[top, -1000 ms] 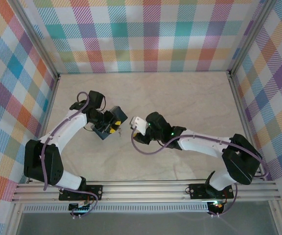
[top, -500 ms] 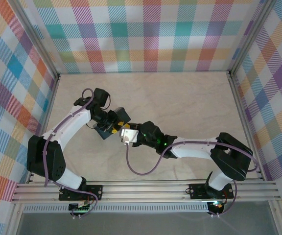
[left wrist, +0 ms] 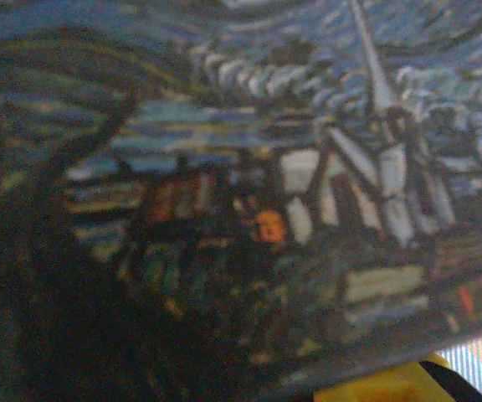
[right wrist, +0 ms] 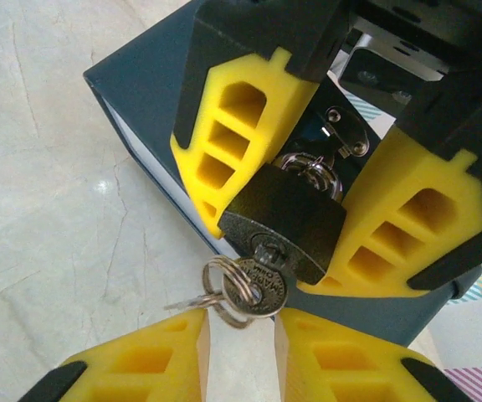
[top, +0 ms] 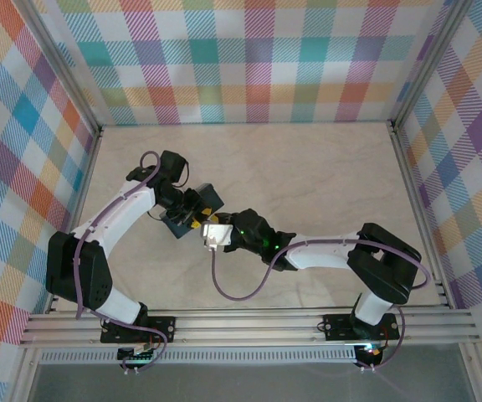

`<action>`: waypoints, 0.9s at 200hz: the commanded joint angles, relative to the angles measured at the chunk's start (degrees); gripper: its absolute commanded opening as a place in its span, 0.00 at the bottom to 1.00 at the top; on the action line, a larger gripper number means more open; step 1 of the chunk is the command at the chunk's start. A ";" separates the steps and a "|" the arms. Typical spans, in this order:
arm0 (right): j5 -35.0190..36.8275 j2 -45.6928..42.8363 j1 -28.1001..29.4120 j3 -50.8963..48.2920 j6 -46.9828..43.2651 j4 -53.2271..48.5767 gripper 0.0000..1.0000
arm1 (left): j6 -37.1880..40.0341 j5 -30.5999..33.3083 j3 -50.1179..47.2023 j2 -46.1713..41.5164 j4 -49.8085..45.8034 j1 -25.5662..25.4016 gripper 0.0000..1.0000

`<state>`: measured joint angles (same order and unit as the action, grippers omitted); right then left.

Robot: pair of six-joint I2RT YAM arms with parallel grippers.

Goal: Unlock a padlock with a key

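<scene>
The pale, marble-looking table lies under both pairs of fingers. On it, behind the left fingers, stands the dark blue box. The left wrist view shows its side from very close: a painted night scene with swirls, blurred.

The left gripper is clenched on the padlock. The small dark body sits between its two yellow fingers, pressed from both sides. The silvery shackle goes up from the body to a metal latch plate deeper between those fingers.

The right gripper is released and holds nothing; its fingers stand apart just below the padlock. The key is already in the keyhole, and its round head sticks out toward the gap between the right fingers. A thin split ring hangs from the head, on the side of the left one of these two fingers.

I think the main danger is that the right fingers close on the loose ring and not on the flat head; then they would slip when turning. A push that is not straight could also tilt the padlock in the left fingers, or the turning force could rotate the body with the key.

Small stamped letters run around the key head, but I cannot read them. I see no brand on the padlock or the box.
</scene>
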<state>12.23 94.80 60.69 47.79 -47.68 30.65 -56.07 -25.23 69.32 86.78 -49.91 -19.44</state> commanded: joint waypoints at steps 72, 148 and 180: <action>1.92 -1.70 0.76 1.32 -0.99 3.70 0.26 | -0.27 -0.85 0.67 -0.91 0.68 -0.75 0.15; 1.48 -0.52 1.80 3.84 -1.99 2.73 0.26 | -1.04 -1.44 0.29 -0.81 1.52 -0.89 0.15; 2.16 0.34 2.36 4.81 -2.97 2.27 0.23 | -0.96 -1.85 0.54 -0.38 1.42 -0.95 0.15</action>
<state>14.55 94.94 61.91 49.32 -49.43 29.45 -56.62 -25.67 69.25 86.78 -49.39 -19.49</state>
